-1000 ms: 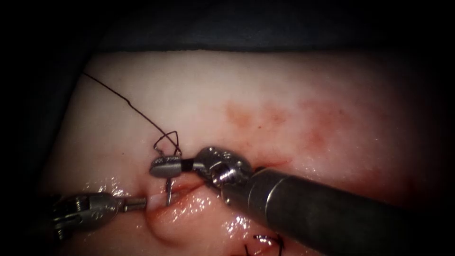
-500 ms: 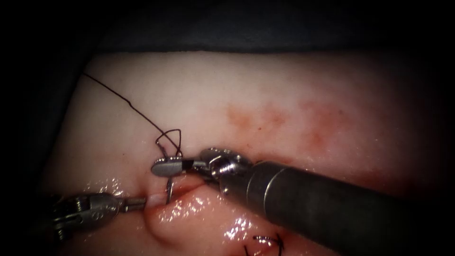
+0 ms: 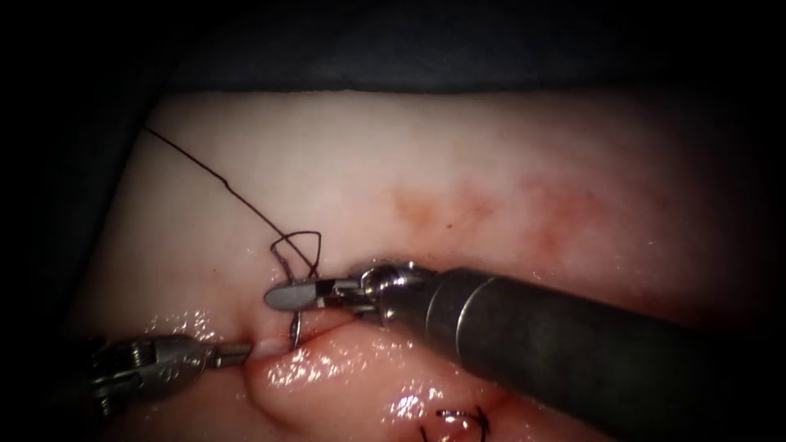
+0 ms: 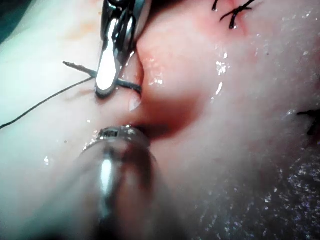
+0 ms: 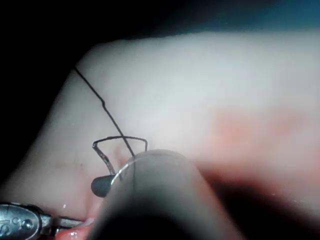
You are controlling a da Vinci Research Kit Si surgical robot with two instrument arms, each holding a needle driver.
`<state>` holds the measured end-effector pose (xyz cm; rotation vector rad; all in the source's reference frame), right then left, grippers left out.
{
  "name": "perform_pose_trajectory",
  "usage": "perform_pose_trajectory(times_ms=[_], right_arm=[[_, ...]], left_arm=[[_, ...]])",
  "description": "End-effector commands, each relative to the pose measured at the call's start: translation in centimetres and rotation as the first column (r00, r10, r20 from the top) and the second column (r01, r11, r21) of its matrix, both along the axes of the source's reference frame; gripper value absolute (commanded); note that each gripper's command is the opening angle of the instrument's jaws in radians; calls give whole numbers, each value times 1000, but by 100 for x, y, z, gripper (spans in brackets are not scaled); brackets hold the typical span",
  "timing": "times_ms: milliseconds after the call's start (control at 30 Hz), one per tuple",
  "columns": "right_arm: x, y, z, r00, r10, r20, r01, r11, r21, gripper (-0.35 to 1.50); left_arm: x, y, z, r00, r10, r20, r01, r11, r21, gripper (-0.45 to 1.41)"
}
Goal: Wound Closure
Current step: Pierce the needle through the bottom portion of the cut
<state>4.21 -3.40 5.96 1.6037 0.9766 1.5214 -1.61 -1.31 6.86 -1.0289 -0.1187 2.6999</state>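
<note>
The right claw (image 3: 288, 296) is clenched on the curved needle (image 3: 295, 327) near its thread end; the needle's tip is in the tissue (image 3: 344, 164) at the cut (image 3: 327, 327). The left claw (image 3: 233, 353) is closed at the wound edge, apparently pinching tissue. The thread (image 3: 221, 182) loops just behind. A twisting needle could tear the edge, and the loop may snag on the jaws.
</note>
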Motion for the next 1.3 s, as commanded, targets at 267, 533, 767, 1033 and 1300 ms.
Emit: perform_pose_trajectory(times_ms=[267,533,767,1033,1300], right_arm=[[11,5,-8,1000,23,-18,-21,998,64,-35],[15,1,-9,999,50,-15,-48,993,111,-35],[24,-7,-4,999,53,-10,-51,990,130,-35],[32,-7,-6,998,61,-12,-59,990,129,-35],[41,-22,-2,999,45,-22,-41,988,150,-35]], left_arm=[[-6,4,4,1000,0,1,0,1000,-3,-45],[-7,3,5,1000,-1,1,1,1000,-3,-45],[-9,4,4,1000,-3,0,3,1000,-3,-45],[-9,3,1,1000,1,-1,-1,1000,-7,-45],[-9,3,0,1000,0,-2,0,1000,-7,-45]])
